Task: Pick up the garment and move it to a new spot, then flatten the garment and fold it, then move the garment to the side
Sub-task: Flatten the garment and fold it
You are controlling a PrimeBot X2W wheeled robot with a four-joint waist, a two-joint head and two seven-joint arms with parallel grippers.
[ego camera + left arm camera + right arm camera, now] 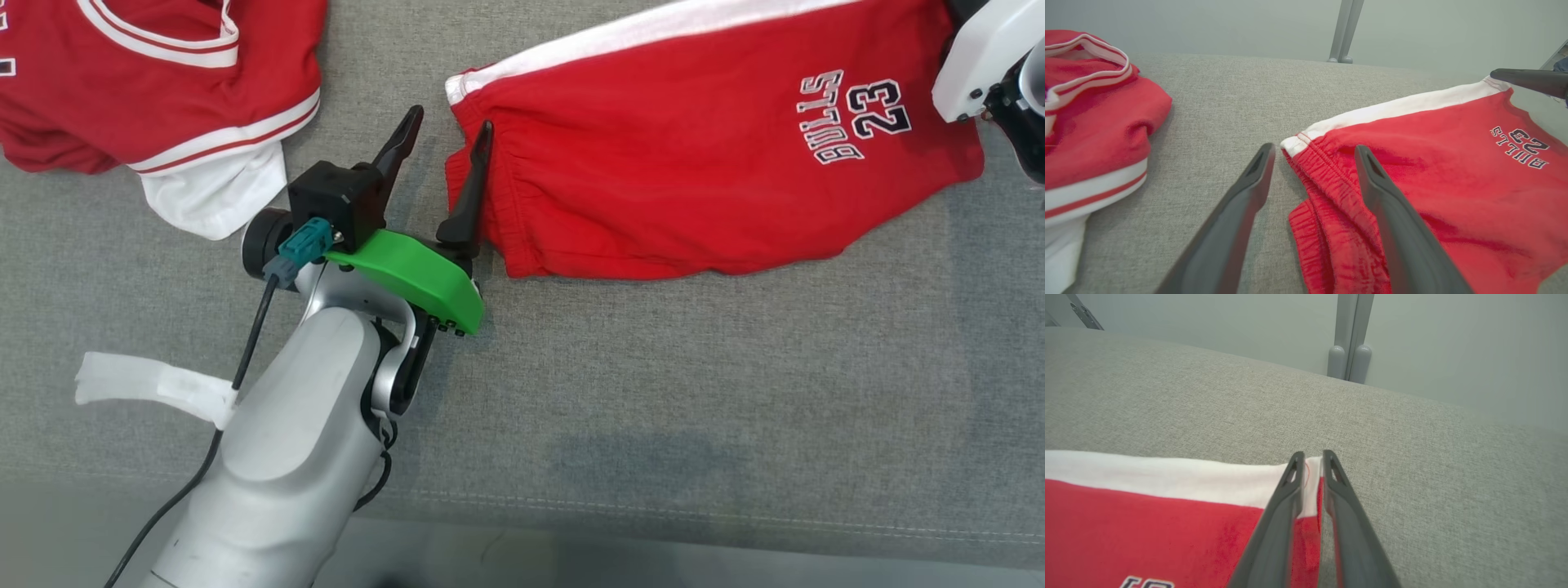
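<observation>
Left arm comes in from the lower left, wrist rolled, left gripper [451,118] low over the grey worktop [653,392]. Its fingers [1237,212] are wide apart: one over the bare worktop, the other over the waistband end of the red shorts [694,180], gripping nothing. Shorts lie flat, centre-right. Right gripper [1313,455] is at the shorts' white-striped far corner, fingers nearly together with cloth in the slit; pinched or not, unclear. A red jersey [122,90] lies bunched at upper left.

grey woven fabric surface [653,367], pale grey-green wall [1453,343] behind, grey double post [1349,355] against it
</observation>
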